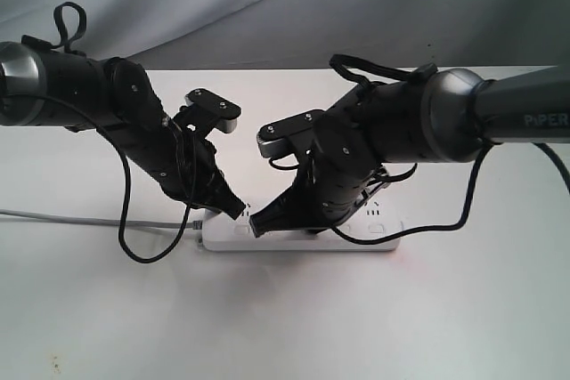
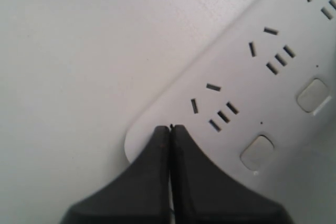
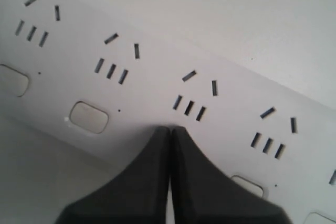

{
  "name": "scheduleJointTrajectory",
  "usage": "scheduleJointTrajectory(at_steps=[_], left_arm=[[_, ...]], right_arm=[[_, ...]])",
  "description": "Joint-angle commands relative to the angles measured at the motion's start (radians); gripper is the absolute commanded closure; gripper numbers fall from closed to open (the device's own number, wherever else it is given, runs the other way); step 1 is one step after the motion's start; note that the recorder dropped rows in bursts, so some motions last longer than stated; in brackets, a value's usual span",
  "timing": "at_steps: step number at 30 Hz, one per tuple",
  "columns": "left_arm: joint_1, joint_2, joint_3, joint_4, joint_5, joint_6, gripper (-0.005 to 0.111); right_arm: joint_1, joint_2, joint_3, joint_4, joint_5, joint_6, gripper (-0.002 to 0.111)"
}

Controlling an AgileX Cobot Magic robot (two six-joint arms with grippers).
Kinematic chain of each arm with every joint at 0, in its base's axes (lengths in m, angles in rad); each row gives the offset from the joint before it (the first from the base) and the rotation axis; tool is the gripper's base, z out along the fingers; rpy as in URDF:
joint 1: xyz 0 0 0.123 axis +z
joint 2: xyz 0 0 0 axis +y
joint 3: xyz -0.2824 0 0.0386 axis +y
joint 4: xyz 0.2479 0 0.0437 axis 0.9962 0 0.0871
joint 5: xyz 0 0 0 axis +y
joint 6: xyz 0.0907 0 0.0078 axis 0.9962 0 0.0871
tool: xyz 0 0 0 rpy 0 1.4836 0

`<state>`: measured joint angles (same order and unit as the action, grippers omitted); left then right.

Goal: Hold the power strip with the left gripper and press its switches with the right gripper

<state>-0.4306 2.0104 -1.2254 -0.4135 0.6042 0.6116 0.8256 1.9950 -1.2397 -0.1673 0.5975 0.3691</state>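
Observation:
The white power strip (image 1: 356, 242) lies flat on the white table, its cord (image 1: 71, 217) running off to the left. My left gripper (image 1: 236, 210) is shut, with nothing between its fingers. Its tips (image 2: 171, 128) rest on the power strip (image 2: 247, 77) at its rounded end, beside the first switch (image 2: 257, 152). My right gripper (image 1: 256, 223) is also shut and empty. Its tips (image 3: 171, 128) touch the power strip (image 3: 157, 77) in the switch row, between one visible switch (image 3: 88, 117) and another (image 3: 247, 185). Whatever lies under those fingers is hidden.
Both black arms lean in over the strip from either side, their tips apart, the left's at its left end and the right's near its middle. A loose black cable (image 1: 134, 251) loops from the left arm down to the table. Another (image 1: 436, 227) hangs off the right arm. A grey backdrop stands behind.

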Motion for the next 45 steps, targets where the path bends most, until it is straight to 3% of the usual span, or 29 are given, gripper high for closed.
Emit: scheduleJointTrajectory(at_steps=[1,9,13,17,30,39,41,45], left_arm=[[-0.005,0.007,-0.002,0.0,0.004,-0.01,0.107],[-0.005,0.001,-0.002,-0.037,0.011,-0.01,0.107],[-0.005,-0.047,0.007,-0.101,0.027,-0.01,0.107],[-0.005,-0.183,0.071,-0.165,-0.061,-0.01,0.107],[-0.005,-0.747,0.485,-0.31,-0.388,-0.01,0.107],[-0.005,-1.15,0.77,-0.37,-0.507,-0.01,0.107],[-0.005,-1.254,0.837,-0.37,-0.519,-0.012,0.107],[-0.005,-1.451,0.966,-0.37,-0.584,-0.013,0.107]], right_arm=[[-0.002,-0.141,0.017,-0.103,0.083,0.055,0.108],[0.002,-0.374,0.048,-0.11,0.107,0.057,0.108],[0.002,-0.466,0.141,-0.11,0.093,0.09,0.108],[0.002,-0.608,0.274,-0.11,0.057,0.142,0.108],[0.002,-1.199,0.733,-0.127,-0.12,0.339,0.108],[0.002,-1.625,0.929,-0.199,-0.115,0.398,0.108],[0.002,-1.734,0.968,-0.251,-0.115,0.433,0.108],[0.002,-1.927,1.005,-0.519,-0.048,0.709,0.108]])
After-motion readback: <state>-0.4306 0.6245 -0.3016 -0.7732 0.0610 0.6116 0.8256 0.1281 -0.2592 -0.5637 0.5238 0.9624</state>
